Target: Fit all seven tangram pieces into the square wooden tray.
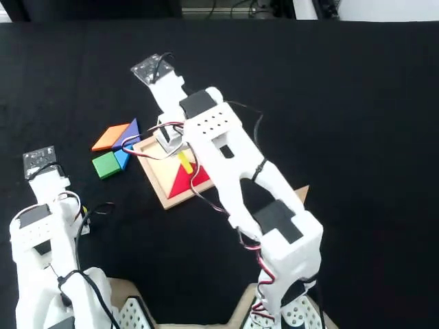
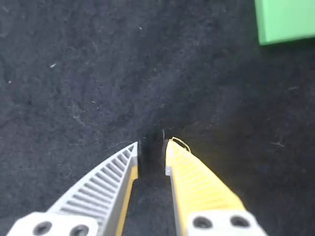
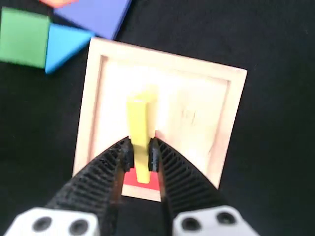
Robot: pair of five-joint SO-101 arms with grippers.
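So here's where I'm at. My right hand (image 3: 141, 147) is clamped on the yellow piece (image 3: 140, 115), which stands up on its thin edge between my fingers, right over the middle of the square wooden tray (image 3: 167, 60). I honestly can't tell if its lower edge is touching the tray floor or sitting just above it.

The red piece (image 1: 184, 185) is lying flat inside the tray, in the part nearest my arm's base, and from my wrist it peeks out just under the yellow one. The rest of the tray floor that I can see is bare wood.

Four more pieces sit out on the black surface (image 1: 343, 103), bunched together just beside the tray. The orange piece (image 1: 110, 137) is touching the purple piece (image 3: 98, 14), and the purple one's corner comes right up near a corner of the tray. The green square (image 3: 24, 37) sits edge to edge with the light blue triangle (image 3: 64, 44).

My left hand (image 2: 152, 147) is partly open with nothing in it, tips apart, pointing down at bare surface. The green square is the nearest piece to it, off to one side and not touching. That arm is well apart from the tray.
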